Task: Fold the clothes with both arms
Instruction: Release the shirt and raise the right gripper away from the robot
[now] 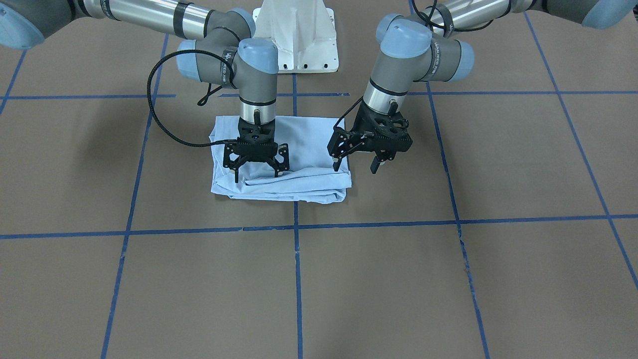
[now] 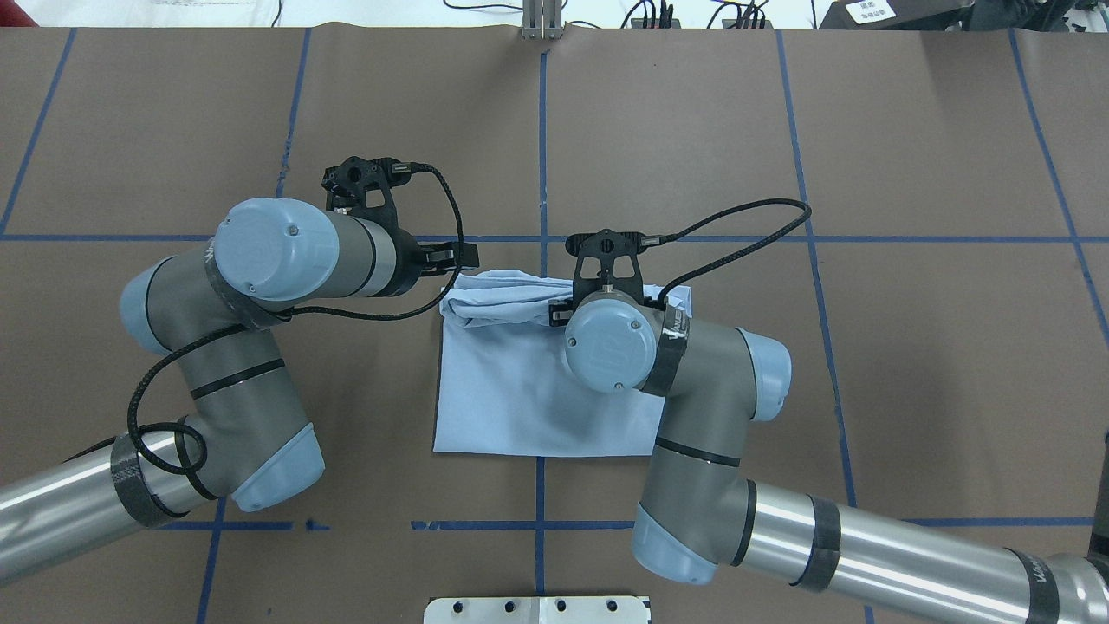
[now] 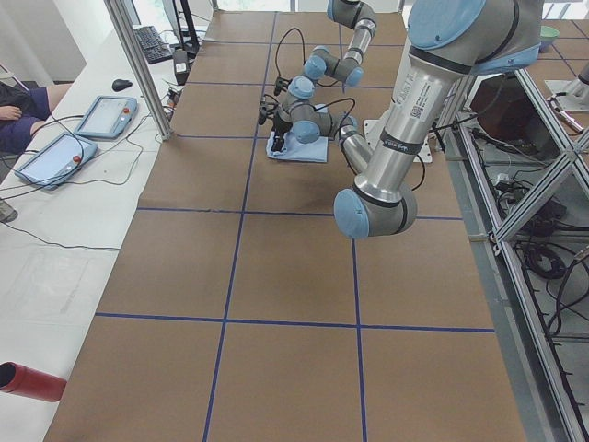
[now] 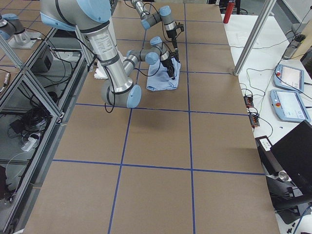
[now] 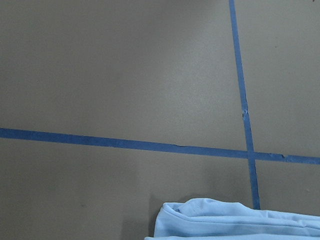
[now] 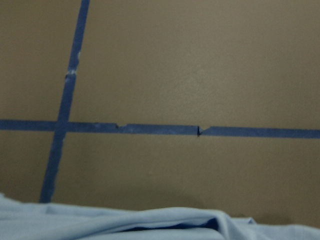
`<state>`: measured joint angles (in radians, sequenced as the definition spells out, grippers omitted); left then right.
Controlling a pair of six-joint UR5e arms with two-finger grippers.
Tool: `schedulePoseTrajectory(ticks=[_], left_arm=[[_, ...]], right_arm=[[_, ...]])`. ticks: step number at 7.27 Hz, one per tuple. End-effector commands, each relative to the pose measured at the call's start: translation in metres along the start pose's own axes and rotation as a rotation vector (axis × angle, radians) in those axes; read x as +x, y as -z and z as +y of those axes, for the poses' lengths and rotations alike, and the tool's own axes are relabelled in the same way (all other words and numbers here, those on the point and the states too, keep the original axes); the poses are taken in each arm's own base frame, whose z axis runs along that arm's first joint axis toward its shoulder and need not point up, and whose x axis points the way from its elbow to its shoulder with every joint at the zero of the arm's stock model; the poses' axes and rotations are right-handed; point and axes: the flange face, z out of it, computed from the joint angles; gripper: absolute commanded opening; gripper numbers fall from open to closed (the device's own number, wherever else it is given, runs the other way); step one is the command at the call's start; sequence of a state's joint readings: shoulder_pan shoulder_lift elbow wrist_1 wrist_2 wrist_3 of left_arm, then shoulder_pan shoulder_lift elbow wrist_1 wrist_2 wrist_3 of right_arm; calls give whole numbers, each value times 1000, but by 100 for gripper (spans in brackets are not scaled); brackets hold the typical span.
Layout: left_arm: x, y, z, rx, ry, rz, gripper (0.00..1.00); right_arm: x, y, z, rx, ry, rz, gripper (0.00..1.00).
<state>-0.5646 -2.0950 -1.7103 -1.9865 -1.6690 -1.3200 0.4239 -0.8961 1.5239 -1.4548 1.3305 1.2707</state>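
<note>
Read the front-facing view as a clock, with the white pedestal (image 1: 294, 35) at 12. The brown bench (image 1: 398, 279), gridded in blue tape, carries the work near its middle. The right arm (image 1: 234, 55) bends in from 10 and the left arm (image 1: 418, 55) from 2, elbows high so the wrists point down at the cloth. The T-shirt (image 1: 304, 139) lies just below the pedestal, folded to a squarish packet with its thick, rumpled edge toward 6. The right hand (image 1: 256, 174) hangs over that edge toward 8, jaws spread and grasping nothing. The left hand (image 1: 355, 168) stands at the packet's 3 o'clock side, likewise released. One of its fingers is over the cloth and the other beyond it, probably so it straddles the side edge for a further fold.
</note>
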Motion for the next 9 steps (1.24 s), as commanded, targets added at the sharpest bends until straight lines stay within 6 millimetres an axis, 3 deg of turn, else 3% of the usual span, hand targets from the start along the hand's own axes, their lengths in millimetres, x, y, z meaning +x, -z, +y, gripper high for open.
schedulePoseTrajectory(ticks=[1, 3, 4, 5, 7, 8, 9], left_arm=[[-4, -2, 2, -3, 1, -7, 100], [-5, -3, 3, -5, 3, -8, 100], [-4, -4, 6, -9, 6, -9, 100], [-3, -8, 9, -16, 14, -14, 100], [7, -34, 53, -72, 51, -38, 100], [5, -51, 66, -91, 44, -65, 100], [9, -63, 65, -94, 43, -84, 100]], right_arm=[[21, -22, -61, 3, 9, 46, 100], [50, -29, -109, -41, -30, 38, 100], [64, -22, -133, -86, -78, -85, 100], [71, -16, -145, -122, -94, -146, 100], [70, -13, -146, -127, -95, -157, 100], [71, -14, -146, -127, -95, -155, 100], [70, -13, -146, -127, -93, -157, 100]])
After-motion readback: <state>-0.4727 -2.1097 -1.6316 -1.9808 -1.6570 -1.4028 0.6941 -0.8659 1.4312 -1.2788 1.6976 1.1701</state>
